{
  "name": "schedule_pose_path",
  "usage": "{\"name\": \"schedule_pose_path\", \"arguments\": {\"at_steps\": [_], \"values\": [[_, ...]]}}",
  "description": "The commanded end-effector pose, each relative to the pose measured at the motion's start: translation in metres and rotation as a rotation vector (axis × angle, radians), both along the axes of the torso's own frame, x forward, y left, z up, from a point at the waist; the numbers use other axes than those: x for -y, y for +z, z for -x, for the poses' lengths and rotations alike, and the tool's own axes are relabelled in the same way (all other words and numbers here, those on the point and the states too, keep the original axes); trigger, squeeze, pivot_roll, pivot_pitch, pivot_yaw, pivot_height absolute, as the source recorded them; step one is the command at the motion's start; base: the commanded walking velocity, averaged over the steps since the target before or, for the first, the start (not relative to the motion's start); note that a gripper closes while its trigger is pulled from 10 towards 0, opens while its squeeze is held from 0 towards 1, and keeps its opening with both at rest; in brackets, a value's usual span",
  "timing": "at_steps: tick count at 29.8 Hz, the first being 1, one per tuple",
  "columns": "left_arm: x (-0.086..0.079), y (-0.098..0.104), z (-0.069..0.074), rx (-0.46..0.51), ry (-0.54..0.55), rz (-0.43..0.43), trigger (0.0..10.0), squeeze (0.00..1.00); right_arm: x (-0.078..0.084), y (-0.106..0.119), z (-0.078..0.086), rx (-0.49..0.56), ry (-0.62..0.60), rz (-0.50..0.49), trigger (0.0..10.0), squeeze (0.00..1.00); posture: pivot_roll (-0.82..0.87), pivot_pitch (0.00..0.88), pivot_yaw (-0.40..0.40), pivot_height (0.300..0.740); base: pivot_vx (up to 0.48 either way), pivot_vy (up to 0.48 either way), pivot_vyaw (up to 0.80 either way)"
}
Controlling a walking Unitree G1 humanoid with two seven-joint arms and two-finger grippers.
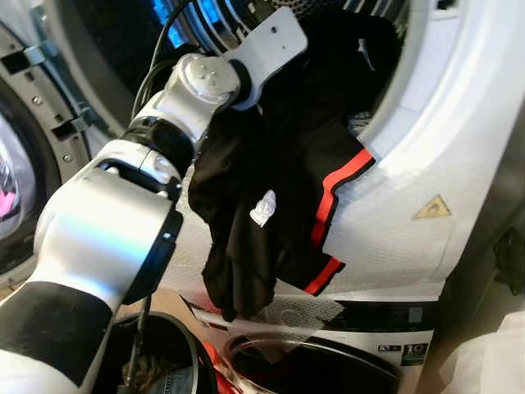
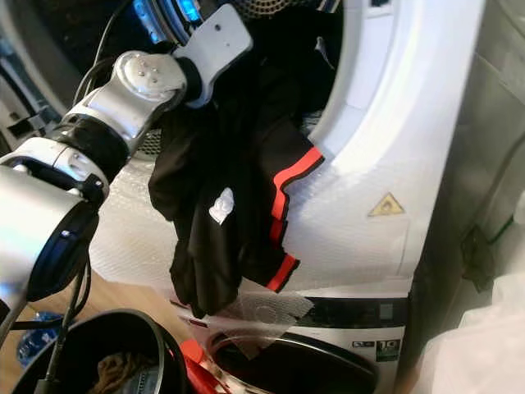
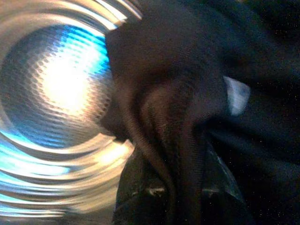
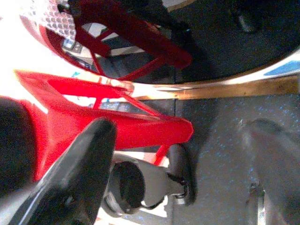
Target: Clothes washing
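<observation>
Here, view by view:
Head views: left arm [image 1: 98, 238] raised to drum mouth; black garment with red stripe [image 1: 283, 176] draped over washer door rim [image 1: 426, 156], hanging down front.
Left wrist: left tool [image 3: 176, 192] pinching garment; lit drum [image 3: 56, 89] behind.
Right wrist: right tool [image 4: 70, 187] blurred, spread or pressed unclear; red basket [image 4: 117, 124] near.

Red plastic frame [image 4: 108, 124] on dark speckled floor [image 4: 220, 140]; wooden strip [image 4: 234, 89]
</observation>
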State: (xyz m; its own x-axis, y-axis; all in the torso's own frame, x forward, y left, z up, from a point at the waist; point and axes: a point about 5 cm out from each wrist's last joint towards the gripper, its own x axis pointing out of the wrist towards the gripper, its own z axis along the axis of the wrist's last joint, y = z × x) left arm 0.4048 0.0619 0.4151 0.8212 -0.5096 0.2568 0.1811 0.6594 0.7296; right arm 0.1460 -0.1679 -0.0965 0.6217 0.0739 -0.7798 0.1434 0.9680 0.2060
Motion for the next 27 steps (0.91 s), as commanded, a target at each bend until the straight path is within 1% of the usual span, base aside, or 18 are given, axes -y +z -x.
{"name": "schedule_pose_path", "arguments": {"at_steps": [1, 2, 4, 5, 6, 7, 8, 9, 10, 13, 15, 16, 18, 19, 22, 24, 25, 27], "values": [[-0.019, 0.048, 0.012, 0.166, 0.075, 0.192, 10.0, 0.0, 0.003, -0.013, 0.041, -0.107, -0.059, -0.002, 10.0, 0.0, -0.32, 0.0, 0.316, 0.74, 0.0, 0.0, 0.0], [-0.033, 0.061, 0.015, 0.188, 0.103, 0.307, 10.0, 0.0, 0.006, -0.014, 0.048, -0.113, -0.077, 0.007, 10.0, 0.0, -0.34, 0.0, 0.314, 0.74, 0.0, 0.0, 0.0], [-0.036, 0.062, 0.015, 0.187, 0.11, 0.32, 10.0, 0.0, 0.007, -0.015, 0.05, -0.114, -0.085, 0.009, 10.0, 0.0, -0.34, 0.0, 0.314, 0.74, 0.0, 0.0, 0.0], [-0.036, 0.061, 0.015, 0.18, 0.109, 0.315, 10.0, 0.0, 0.008, -0.015, 0.052, -0.115, -0.092, 0.012, 10.0, 0.0, -0.34, 0.0, 0.313, 0.74, 0.0, 0.0, 0.0], [-0.035, 0.053, 0.012, 0.148, 0.099, 0.267, 10.0, 0.0, 0.008, -0.015, 0.055, -0.116, -0.095, 0.013, 10.0, 0.0, -0.34, 0.0, 0.311, 0.74, 0.0, 0.0, 0.0], [-0.032, 0.04, 0.007, 0.107, 0.091, 0.194, 10.0, 0.0, 0.009, -0.016, 0.06, -0.118, -0.096, 0.016, 10.0, 0.0, -0.34, 0.0, 0.296, 0.74, 0.0, 0.0, 0.0], [-0.033, 0.029, 0.003, 0.081, 0.098, 0.161, 10.0, 0.0, 0.01, -0.016, 0.063, -0.122, -0.093, 0.017, 10.0, 0.0, -0.34, 0.0, 0.291, 0.74, 0.0, 0.0, 0.0], [-0.033, 0.029, 0.003, 0.081, 0.098, 0.161, 10.0, 0.0, 0.01, -0.016, 0.063, -0.122, -0.093, 0.017, 10.0, 0.0, -0.34, 0.0, 0.291, 0.74, 0.0, 0.0, 0.0], [-0.036, 0.02, 0.0, 0.081, 0.124, 0.139, 10.0, 0.0, 0.011, -0.017, 0.066, -0.127, -0.086, 0.02, 10.0, 0.0, -0.34, 0.0, 0.285, 0.74, 0.0, 0.0, 0.0], [-0.04, 0.011, -0.004, 0.059, 0.156, 0.149, 10.0, 0.0, 0.014, -0.016, 0.068, -0.127, -0.079, 0.026, 10.0, 0.0, -0.33, 0.0, 0.264, 0.74, 0.0, 0.0, 0.0], [-0.042, 0.004, -0.006, 0.039, 0.162, 0.138, 10.0, 0.0, 0.016, -0.016, 0.067, -0.125, -0.07, 0.03, 10.0, 0.0, -0.33, 0.0, 0.248, 0.74, 0.0, 0.0, 0.0], [-0.046, -0.004, -0.009, 0.013, 0.181, 0.122, 10.0, 0.0, 0.02, -0.015, 0.067, -0.122, -0.065, 0.036, 10.0, 0.0, -0.33, 0.0, 0.236, 0.74, 0.0, 0.0, 0.0], [-0.048, -0.007, -0.01, -0.004, 0.188, 0.13, 10.0, 0.0, 0.021, -0.015, 0.067, -0.121, -0.064, 0.039, 10.0, 0.0, -0.33, 0.0, 0.233, 0.74, 0.0, 0.0, 0.0], [-0.052, -0.011, -0.012, -0.038, 0.193, 0.147, 10.0, 0.0, 0.023, -0.015, 0.066, -0.118, -0.056, 0.043, 10.0, 0.0, -0.33, 0.011, 0.227, 0.74, 0.0, 0.0, 0.0], [-0.053, -0.026, -0.015, -0.144, 0.153, 0.162, 10.0, 0.0, 0.026, -0.014, 0.065, -0.112, -0.043, 0.047, 10.0, 0.0, -0.33, 0.009, 0.215, 0.74, 0.0, 0.0, 0.0], [-0.053, -0.035, -0.016, -0.197, 0.119, 0.161, 10.0, 0.0, 0.027, -0.014, 0.064, -0.109, -0.037, 0.048, 10.0, 0.0, -0.33, 0.007, 0.206, 0.74, 0.0, 0.0, 0.0], [-0.052, -0.045, -0.017, -0.254, 0.079, 0.159, 10.0, 0.0, 0.027, -0.013, 0.063, -0.107, -0.03, 0.048, 10.0, 0.0, -0.32, 0.015, 0.2, 0.74, 0.0, 0.0, 0.0], [-0.051, -0.052, -0.018, -0.29, 0.054, 0.14, 10.0, 0.0, 0.027, -0.013, 0.062, -0.103, -0.024, 0.047, 10.0, 0.0, -0.32, 0.013, 0.194, 0.74, 0.0, 0.0, 0.0]]}}
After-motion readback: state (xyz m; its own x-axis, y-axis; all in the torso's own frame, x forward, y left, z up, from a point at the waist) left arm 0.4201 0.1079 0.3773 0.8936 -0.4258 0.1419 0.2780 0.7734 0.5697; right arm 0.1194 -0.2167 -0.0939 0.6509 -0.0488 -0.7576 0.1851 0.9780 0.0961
